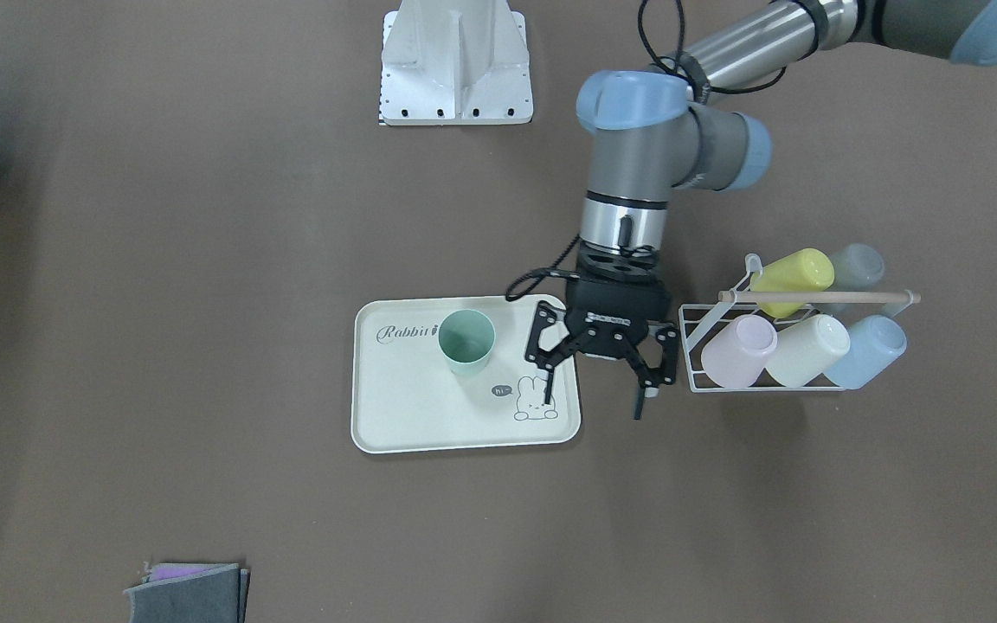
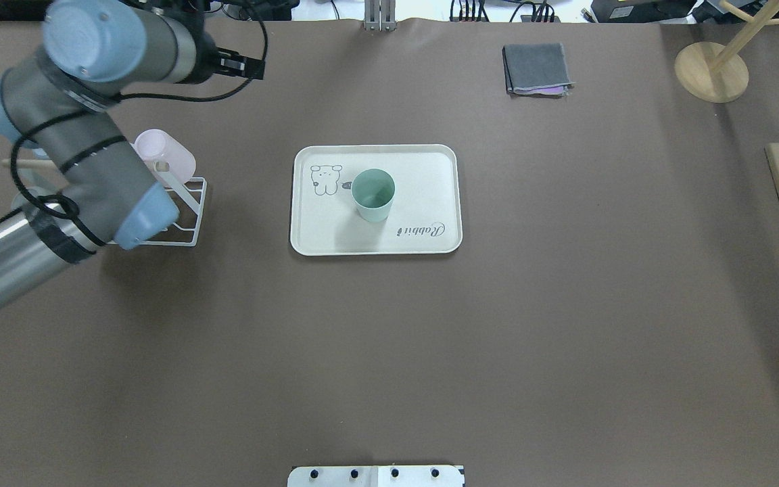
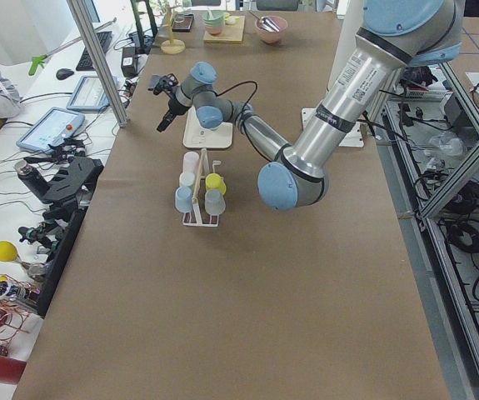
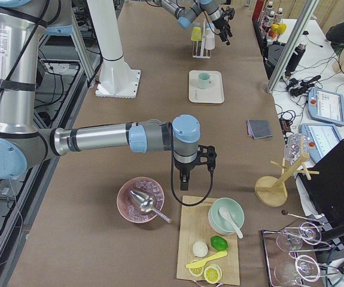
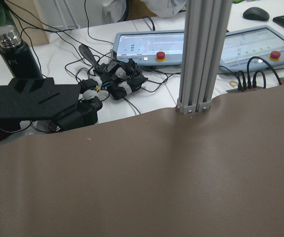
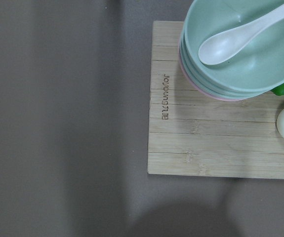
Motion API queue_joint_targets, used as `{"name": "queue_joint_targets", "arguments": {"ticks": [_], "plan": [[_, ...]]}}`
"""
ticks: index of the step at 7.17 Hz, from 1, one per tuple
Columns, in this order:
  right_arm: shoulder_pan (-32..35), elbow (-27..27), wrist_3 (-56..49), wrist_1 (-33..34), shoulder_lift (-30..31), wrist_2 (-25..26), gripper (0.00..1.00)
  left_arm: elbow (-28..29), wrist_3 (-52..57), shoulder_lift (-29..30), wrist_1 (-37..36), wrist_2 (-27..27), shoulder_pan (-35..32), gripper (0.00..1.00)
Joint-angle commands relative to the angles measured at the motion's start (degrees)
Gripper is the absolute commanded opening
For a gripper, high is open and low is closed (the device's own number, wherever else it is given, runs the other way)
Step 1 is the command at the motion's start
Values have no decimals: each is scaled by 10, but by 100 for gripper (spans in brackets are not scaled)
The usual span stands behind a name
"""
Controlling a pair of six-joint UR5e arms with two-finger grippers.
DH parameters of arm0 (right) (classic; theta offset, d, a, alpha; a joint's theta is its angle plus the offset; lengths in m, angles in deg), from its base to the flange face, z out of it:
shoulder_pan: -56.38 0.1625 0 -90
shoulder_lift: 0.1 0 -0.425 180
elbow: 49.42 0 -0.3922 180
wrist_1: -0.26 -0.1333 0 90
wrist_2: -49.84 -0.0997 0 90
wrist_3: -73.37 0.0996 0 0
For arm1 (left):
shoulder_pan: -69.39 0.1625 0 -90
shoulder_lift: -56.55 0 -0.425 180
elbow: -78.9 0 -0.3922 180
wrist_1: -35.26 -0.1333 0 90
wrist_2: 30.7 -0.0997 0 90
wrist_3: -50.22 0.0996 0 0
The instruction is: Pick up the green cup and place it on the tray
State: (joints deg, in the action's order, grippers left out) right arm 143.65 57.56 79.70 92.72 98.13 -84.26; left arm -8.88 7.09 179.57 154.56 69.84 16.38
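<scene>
The brown table (image 2: 565, 304) carries everything. The left arm (image 1: 663, 156) reaches over it from the robot's side. The tray (image 1: 403, 424) lies flat near the middle. To the side of it stands a white wire rack (image 1: 691, 350) with five other cups lying in it.

The green cup (image 1: 466, 342) stands upright on the tray, mouth up, close to the printed word, so the placing looks done. The left gripper (image 1: 594, 400) hangs between cup and rack. Its jaws are spread wide and hold nothing, and both fingers are off to the side of the tray, high over the table. The right gripper (image 4: 185, 179) is far away near a wooden board (image 6: 216, 143). Its jaws are spread too.

I think the danger is in the retreat. A low sideways swing could knock the light cup over, or a finger could catch the rack. Staying high would be safer.

The tray reads "Rabbit" (image 1: 406, 332), and a small bubble says "hi~" (image 1: 502, 390). The board has burned letters that I cannot read surely.
</scene>
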Motion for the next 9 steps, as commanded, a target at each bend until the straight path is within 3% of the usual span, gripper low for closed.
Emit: {"name": "queue_joint_targets", "arguments": {"ticks": [1, 3, 4, 5, 6, 7, 9], "plan": [[0, 1, 0, 0, 0, -1, 100, -2, 90, -96, -35, 187, -129, 98], [-1, -3, 0, 0, -1, 1, 100, -26, 231, -176, -130, 308, -229, 98], [0, -3, 0, 0, -1, 0, 100, -36, 314, -184, -245, 312, -251, 98], [-1, -5, 0, 0, -1, 1, 100, -43, 438, -208, -295, 314, -290, 98], [-1, -5, 0, 0, -1, 2, 100, -74, 470, -271, -294, 318, -301, 98], [-1, -5, 0, 0, -1, 3, 100, -148, 467, -346, -294, 317, -310, 97], [-1, -6, 0, 0, -1, 5, 100, -149, 466, -385, -301, 317, -343, 97]]}}
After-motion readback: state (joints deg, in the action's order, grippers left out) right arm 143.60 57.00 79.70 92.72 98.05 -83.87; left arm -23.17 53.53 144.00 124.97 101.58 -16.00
